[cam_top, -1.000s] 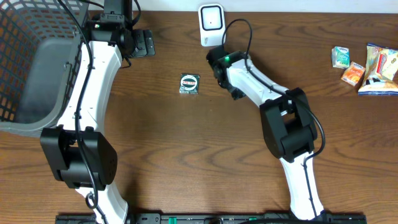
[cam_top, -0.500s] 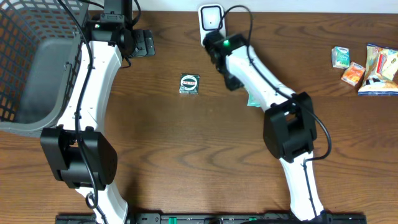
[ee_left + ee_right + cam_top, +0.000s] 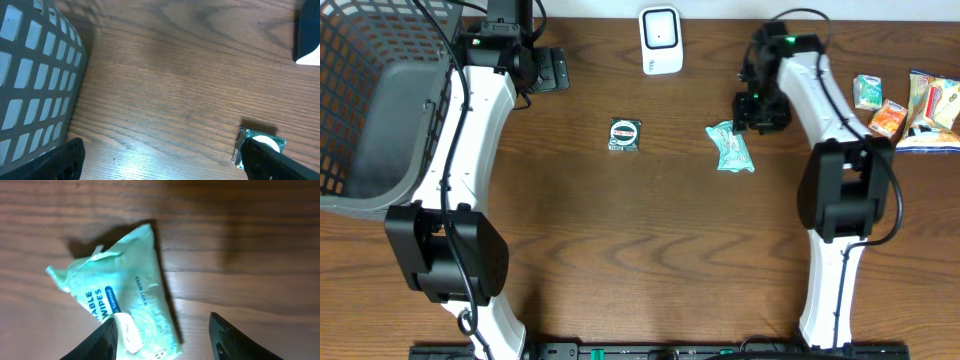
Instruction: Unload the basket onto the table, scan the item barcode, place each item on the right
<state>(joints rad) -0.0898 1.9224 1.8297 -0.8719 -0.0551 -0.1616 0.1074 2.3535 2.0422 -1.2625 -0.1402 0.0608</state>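
Note:
A pale green pack of wipes point(image 3: 731, 147) point(image 3: 120, 300) lies flat on the wooden table, right of centre. My right gripper point(image 3: 757, 108) point(image 3: 167, 340) hovers just above its right end, open, and the pack reaches under the left finger point(image 3: 102, 340) without being clamped. The white scanner point(image 3: 660, 40) stands at the table's back edge; its dark corner point(image 3: 307, 35) shows in the left wrist view. A small dark green packet point(image 3: 624, 134) point(image 3: 260, 145) lies at centre. My left gripper point(image 3: 548, 68) point(image 3: 160, 165) is wide open and empty at the back left.
A grey mesh basket point(image 3: 370, 100) point(image 3: 35, 75) fills the left side, next to the left arm. Several snack packets point(image 3: 910, 105) lie at the far right edge. Both arm bases stand at the table's front edge.
The right arm swung from in front of the scanner over to the right. The wipes pack was mostly hidden under the arm and now lies uncovered on the table. The left arm stayed put.

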